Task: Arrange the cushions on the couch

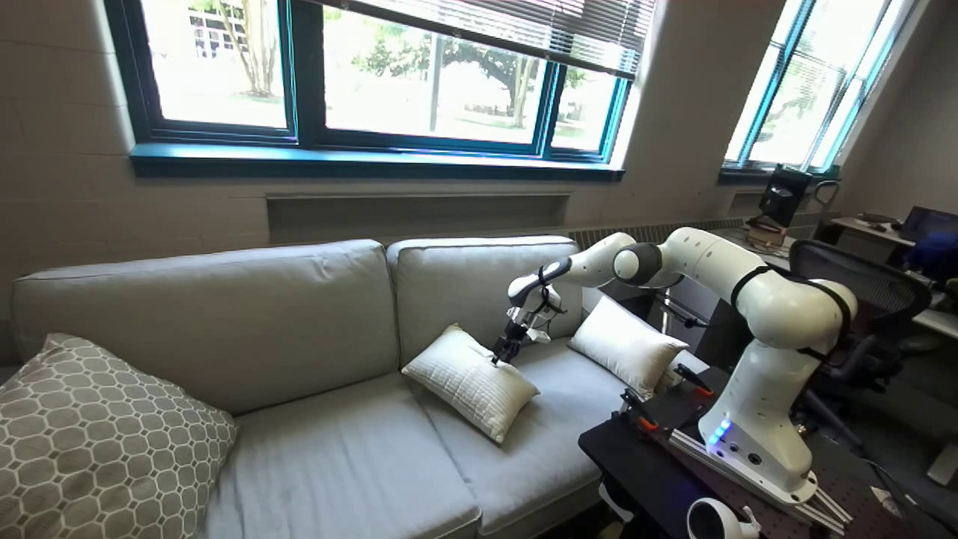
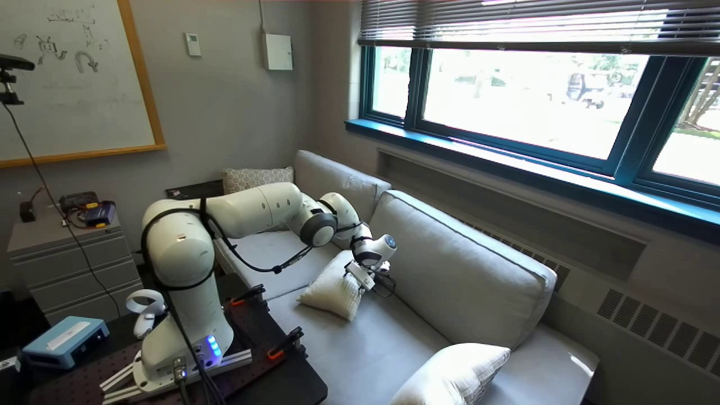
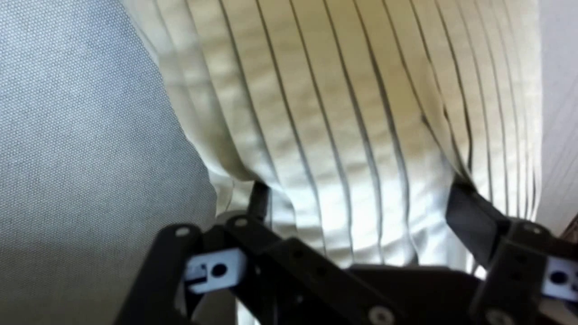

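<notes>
Pose of the arm [image 1: 718, 266]: from the table [image 1: 636, 457] it is stretched over the couch [image 1: 247, 322], bent in the middle, and its wrist [image 1: 528, 288] is turned downward.
End effector [image 1: 503, 353]: it is pointed down aslant, its fingers [image 3: 474, 223] being spread wide; cloth of the striped pillow [image 3: 325, 113] is seen between them, but whether squeezed cannot be told.
Place of the striped pillow: slantwise on the couch, touched by the fingers.
White pillow [image 1: 621, 340]: laid near one end of the couch, well apart.
</notes>
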`<move>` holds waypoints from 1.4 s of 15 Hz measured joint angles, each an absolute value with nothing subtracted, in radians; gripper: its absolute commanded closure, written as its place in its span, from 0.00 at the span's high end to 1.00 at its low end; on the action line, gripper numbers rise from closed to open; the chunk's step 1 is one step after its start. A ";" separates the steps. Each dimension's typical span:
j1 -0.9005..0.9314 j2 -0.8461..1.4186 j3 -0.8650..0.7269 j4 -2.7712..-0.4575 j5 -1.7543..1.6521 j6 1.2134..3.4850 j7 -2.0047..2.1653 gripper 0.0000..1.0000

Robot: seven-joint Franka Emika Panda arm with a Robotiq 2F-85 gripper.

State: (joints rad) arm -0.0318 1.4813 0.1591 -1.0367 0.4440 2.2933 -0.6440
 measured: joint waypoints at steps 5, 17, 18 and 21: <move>-0.026 1.477 0.179 -1.021 0.324 2.253 -0.575 0.45; -0.025 1.475 0.183 -1.006 0.328 2.252 -0.501 0.04; -0.023 1.474 0.183 -1.002 0.321 2.252 -0.465 0.03; -0.006 1.472 0.176 -0.976 0.294 2.252 -0.313 0.03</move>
